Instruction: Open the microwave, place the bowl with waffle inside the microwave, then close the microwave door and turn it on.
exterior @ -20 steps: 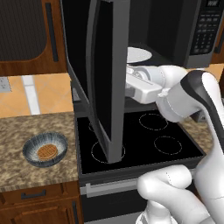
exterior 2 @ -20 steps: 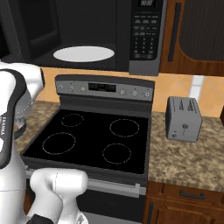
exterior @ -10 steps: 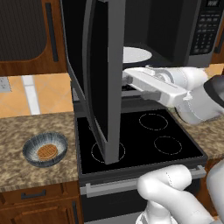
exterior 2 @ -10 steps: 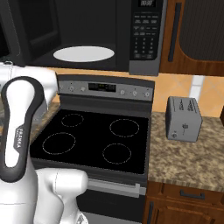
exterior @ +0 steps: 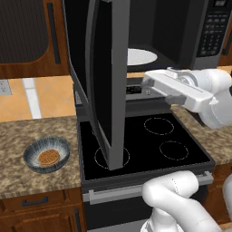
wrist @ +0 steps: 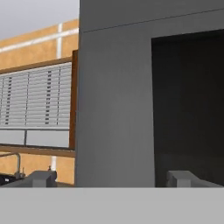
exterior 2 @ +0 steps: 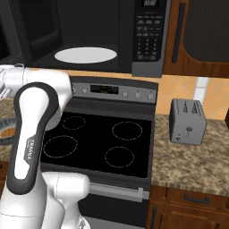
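Opening step, judged essentially complete. Microwave point(exterior: 181, 41) mounted above the stove, cavity exposed, white turntable point(exterior 2: 86, 55) bare. Microwave door point(exterior: 106, 81) swung out to the left of the cavity, seen nearly edge-on in the left base view and reaching forward over the stove's left burners. In the hand view, grey door frame point(wrist: 116, 100) close ahead, dark glass to its right.

Fingers point(wrist: 113, 178) spread wide and released, grasping nothing; one tip point(wrist: 41, 177) to each side of the door's grey frame, contact with it not discernible. Hand point(exterior: 176, 88) level, just right of the door's free edge, below the cavity floor and above the stove's rear burners.

Bowl point(exterior: 46, 154) on the counter to the left of the stove, well apart from the hand, below and left of the open door. Waffle point(exterior: 48, 157) flat in the bowl's bottom. Toaster point(exterior 2: 188, 120) on the counter to the right of the stove, not involved.

Next move, by judgement: drawing the hand clear of the door, swinging low and left past the door's lower edge toward the bowl, descending with the fingers apart to straddle the rim. Main constraint: the projecting door standing between hand and bowl; risk of nudging it partly shut on the way across. Afterwards, lifting level to keep the waffle seated, then onto the turntable.
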Controlling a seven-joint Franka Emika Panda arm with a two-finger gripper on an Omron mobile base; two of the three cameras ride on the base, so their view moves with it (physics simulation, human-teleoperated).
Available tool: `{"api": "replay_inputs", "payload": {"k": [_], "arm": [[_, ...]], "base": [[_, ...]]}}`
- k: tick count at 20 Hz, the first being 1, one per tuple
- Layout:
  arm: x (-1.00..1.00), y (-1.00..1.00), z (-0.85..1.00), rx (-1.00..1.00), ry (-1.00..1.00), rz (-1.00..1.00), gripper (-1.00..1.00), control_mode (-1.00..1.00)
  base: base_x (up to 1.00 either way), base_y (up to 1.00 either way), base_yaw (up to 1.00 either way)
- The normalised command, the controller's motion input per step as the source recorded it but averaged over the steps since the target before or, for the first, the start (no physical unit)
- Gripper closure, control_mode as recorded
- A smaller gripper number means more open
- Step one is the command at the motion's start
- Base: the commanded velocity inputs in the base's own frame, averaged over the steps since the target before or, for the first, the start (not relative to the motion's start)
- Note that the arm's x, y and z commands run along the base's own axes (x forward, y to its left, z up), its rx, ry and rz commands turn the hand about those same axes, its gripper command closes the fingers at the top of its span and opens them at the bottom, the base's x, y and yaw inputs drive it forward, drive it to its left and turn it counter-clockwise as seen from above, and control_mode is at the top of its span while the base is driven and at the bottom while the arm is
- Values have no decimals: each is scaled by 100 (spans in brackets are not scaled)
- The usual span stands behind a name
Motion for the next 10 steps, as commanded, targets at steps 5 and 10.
{"api": "replay_inputs", "payload": {"k": [5, 10], "arm": [[-35, -62, -37, -7, 1, -7, -100, -100], [-26, -83, -65, -14, 3, -11, -100, -100]], "base": [[0, 0, 0], [0, 0, 0]]}}
